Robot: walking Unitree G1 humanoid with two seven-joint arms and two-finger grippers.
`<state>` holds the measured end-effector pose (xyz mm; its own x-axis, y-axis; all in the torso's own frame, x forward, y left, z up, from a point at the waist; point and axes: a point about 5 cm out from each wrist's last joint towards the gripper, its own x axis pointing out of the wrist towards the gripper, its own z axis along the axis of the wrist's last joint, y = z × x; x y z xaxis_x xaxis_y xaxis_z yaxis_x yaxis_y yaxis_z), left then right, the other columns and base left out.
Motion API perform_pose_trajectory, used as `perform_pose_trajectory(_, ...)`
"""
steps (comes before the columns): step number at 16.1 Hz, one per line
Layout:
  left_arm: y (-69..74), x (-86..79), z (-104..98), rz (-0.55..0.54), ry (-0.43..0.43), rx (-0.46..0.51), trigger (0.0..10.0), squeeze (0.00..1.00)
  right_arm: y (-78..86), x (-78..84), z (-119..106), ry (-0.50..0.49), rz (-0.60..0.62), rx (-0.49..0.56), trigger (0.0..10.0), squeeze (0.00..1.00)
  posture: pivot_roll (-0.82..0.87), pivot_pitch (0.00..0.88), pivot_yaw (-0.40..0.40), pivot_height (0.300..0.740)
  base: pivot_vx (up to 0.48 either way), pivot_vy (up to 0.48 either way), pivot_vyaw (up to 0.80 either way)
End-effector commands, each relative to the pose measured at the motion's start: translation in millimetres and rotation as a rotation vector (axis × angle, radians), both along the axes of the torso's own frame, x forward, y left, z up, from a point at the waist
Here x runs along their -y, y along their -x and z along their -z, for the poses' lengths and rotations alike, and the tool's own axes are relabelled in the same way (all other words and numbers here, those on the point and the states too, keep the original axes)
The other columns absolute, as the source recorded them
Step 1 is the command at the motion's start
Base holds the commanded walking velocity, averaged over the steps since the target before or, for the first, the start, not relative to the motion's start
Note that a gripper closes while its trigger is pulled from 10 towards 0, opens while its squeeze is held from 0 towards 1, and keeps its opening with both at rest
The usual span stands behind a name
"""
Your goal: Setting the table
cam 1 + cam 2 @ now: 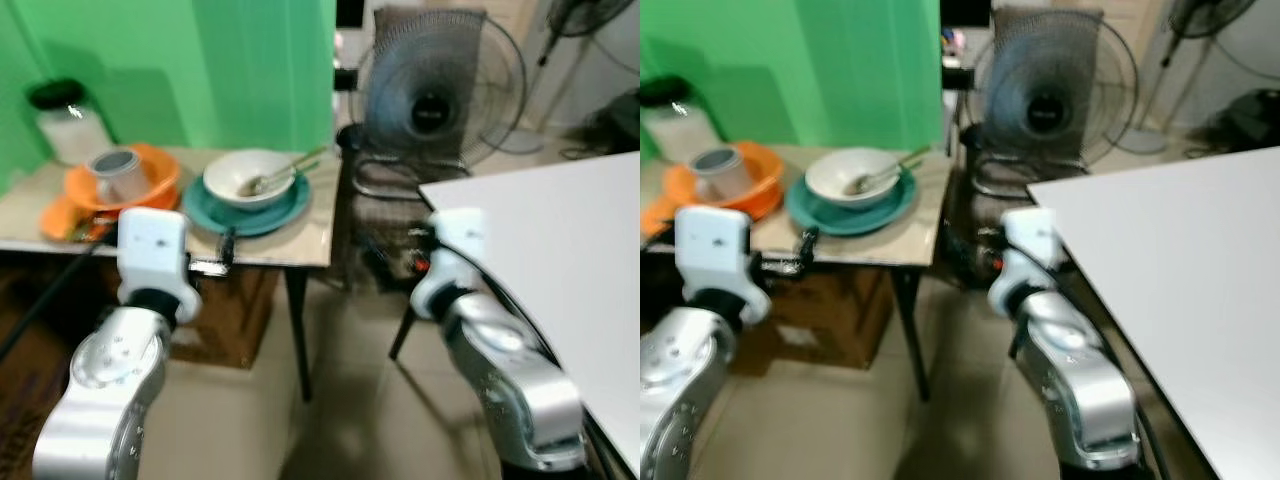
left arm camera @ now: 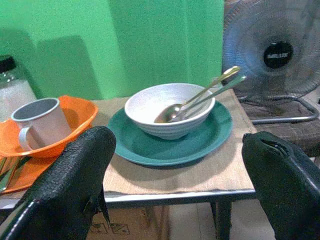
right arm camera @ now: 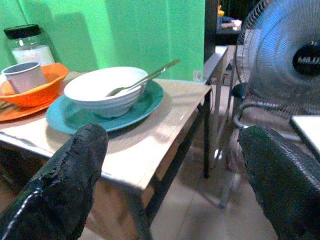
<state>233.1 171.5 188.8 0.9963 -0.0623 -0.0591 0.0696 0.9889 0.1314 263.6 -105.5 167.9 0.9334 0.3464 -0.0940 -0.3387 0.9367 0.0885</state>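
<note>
White bowl [image 2: 169, 110] sits in teal plate [image 2: 170, 142] on the small wooden surface [image 1: 290, 235], two spoons [image 2: 200, 95] leaning inside; grey mug [image 2: 40, 122] stands in orange bowl [image 2: 75, 120] beside it. Left gripper [image 2: 175, 185] and right gripper [image 3: 175, 175] both spread wide, empty, short of the edge. Stack looks ceramic — stiff, slick, breakable, spoons loose; best taken by the plate rim, kept level.

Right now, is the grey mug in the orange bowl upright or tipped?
Upright. The grey mug stands inside the orange bowl with its open mouth facing up and its handle at the side.
</note>
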Motion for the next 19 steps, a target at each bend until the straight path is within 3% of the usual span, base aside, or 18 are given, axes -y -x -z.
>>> perform_pose_trajectory(1, -0.3, 4.2, -1.8, 0.022, 0.004, 0.01, 10.0, 0.0, -2.0, 9.0, -0.2, 0.023, 0.042, 0.009, 10.0, 0.0, -0.02, 0.0, 0.023, 0.74, 0.311, 0.0, 0.8)
perform_pose_trajectory(3, -0.6, 4.2, -1.7, 0.023, 0.001, 0.009, 10.0, 0.0, -2.3, 8.9, -0.6, 0.011, 0.045, 0.012, 10.0, 0.0, -0.02, 0.0, 0.024, 0.74, 0.315, 0.0, 0.8)
perform_pose_trajectory(16, -3.2, 4.8, -3.0, 0.06, -0.021, 0.003, 10.0, 0.0, -5.9, 7.3, -0.7, -0.009, 0.073, 0.028, 10.0, 0.0, -0.01, 0.0, 0.04, 0.74, 0.32, 0.0, 0.0)
perform_pose_trajectory(19, -2.4, 5.5, -3.5, 0.068, -0.024, 0.0, 10.0, 0.0, -6.2, 4.2, -0.3, 0.047, 0.044, 0.041, 10.0, 0.0, 0.0, 0.0, 0.04, 0.74, 0.322, 0.0, 0.53)
